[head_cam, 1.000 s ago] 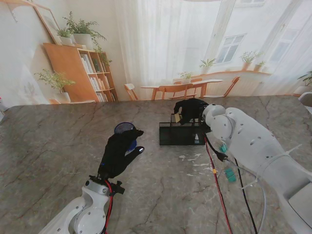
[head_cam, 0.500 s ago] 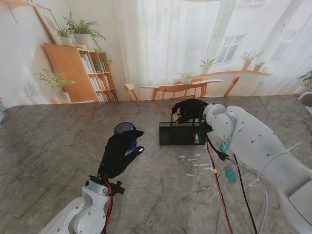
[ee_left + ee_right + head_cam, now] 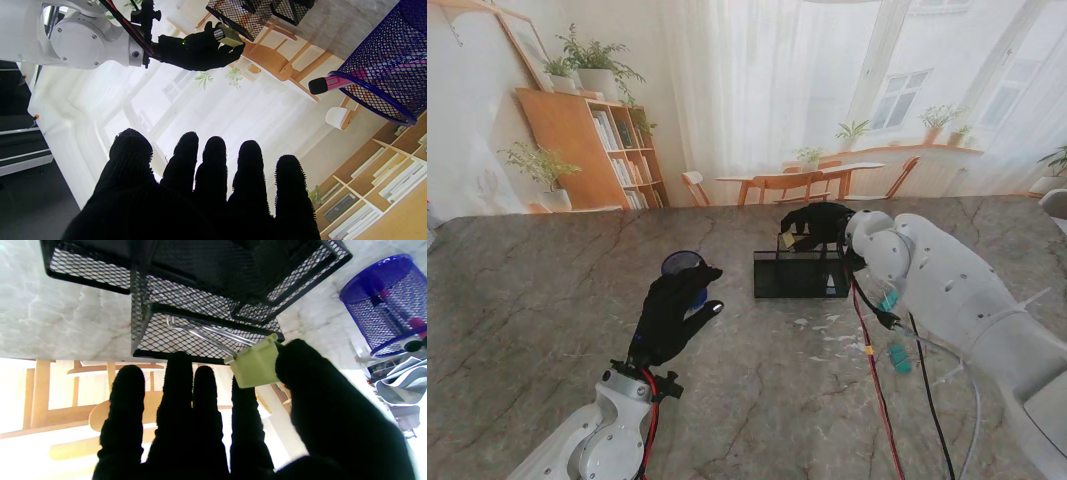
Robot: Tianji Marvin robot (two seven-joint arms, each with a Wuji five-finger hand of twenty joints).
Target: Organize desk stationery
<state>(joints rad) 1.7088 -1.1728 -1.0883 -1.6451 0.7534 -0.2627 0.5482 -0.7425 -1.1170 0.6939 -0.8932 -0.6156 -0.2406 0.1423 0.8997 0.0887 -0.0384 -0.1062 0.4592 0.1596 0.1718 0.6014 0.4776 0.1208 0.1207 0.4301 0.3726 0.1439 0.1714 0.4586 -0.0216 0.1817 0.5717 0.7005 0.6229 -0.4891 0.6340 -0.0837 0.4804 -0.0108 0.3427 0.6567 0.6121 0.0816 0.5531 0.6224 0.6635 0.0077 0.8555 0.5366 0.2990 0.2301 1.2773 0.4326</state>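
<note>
At the far edge of the black wire-mesh desk organiser [image 3: 799, 273], a small pale-green boxy plastic item [image 3: 255, 364] is being pinched between the thumb and index finger of the right hand [image 3: 815, 224]; what the item is cannot be told. In the right wrist view it is being held just beside the organiser's rim, with its own thin wire handle reaching over a compartment. The same hand is being seen from the left wrist view [image 3: 196, 50], closed around the item [image 3: 228, 36] close to the organiser [image 3: 240, 13].

To the left of the organiser, and apart from it, a round blue mesh pen cup [image 3: 685, 268] is being carried by the grey marbled surface [image 3: 527, 300]. A pink pen with a black tip [image 3: 328, 82] is being shown lying partly out of the cup [image 3: 387, 66] in the left wrist view. The left hand [image 3: 670, 313] is being held just beside the cup, on the side nearer to me, with its fingers [image 3: 213, 160] spread and nothing grasped.
</note>
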